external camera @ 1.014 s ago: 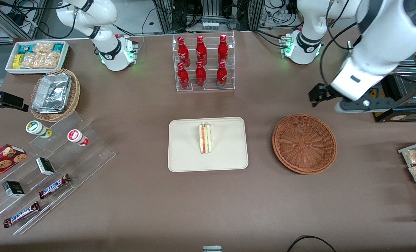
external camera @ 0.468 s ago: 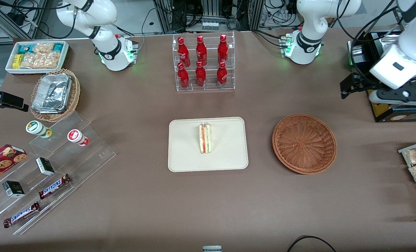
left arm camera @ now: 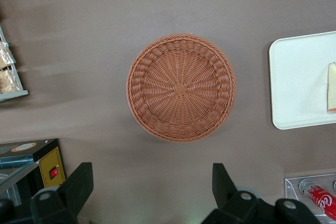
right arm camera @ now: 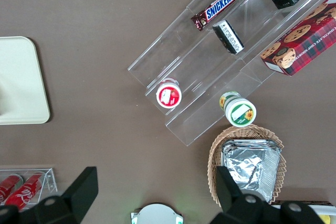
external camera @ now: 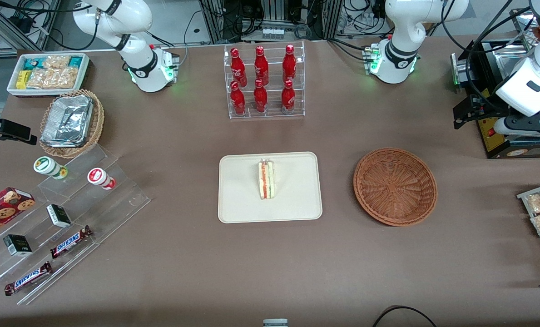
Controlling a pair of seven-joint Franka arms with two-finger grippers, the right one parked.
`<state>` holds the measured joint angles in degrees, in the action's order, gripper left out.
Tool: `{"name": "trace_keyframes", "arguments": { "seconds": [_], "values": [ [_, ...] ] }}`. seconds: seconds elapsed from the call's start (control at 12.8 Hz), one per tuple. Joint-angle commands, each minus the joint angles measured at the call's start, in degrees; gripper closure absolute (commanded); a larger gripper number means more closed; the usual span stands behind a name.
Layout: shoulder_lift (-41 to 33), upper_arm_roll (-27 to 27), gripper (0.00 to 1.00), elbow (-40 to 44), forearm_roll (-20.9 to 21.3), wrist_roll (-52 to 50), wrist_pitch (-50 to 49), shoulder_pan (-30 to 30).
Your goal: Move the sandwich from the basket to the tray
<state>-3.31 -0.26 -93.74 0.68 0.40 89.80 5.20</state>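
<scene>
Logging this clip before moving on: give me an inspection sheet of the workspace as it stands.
Surface: brown table, no spills seen.
Job's things: sandwich lies on the tray; basket holds nothing.
Clutter: red bottles in a rack, foil containers in a lighter basket, snack bin, Snickers bars.
Grippers: gripper open, holding nothing, raised at the working arm's end of the table, farther from the front camera than the basket.
Cables: one loop at the table's near edge.
Surroundings: equipment racks and wiring.
</scene>
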Motion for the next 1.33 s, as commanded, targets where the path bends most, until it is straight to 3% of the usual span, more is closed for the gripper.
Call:
{"name": "trace_keyframes", "arguments": {
  "seconds": [0.0,0.78,1.01,1.25],
  "values": [
    [1.3,-0.5,0.00,2.8,-1.9,1.3,-0.4,-3.4],
    [4.6,-0.4,0.00,5.9,-1.0,1.4,-0.1,-3.2],
    [4.0,-0.4,0.00,5.2,2.5,1.6,-1.2,-3.0],
    [3.4,-0.4,0.00,5.3,2.5,1.7,-2.6,-3.0]
  ]
}}
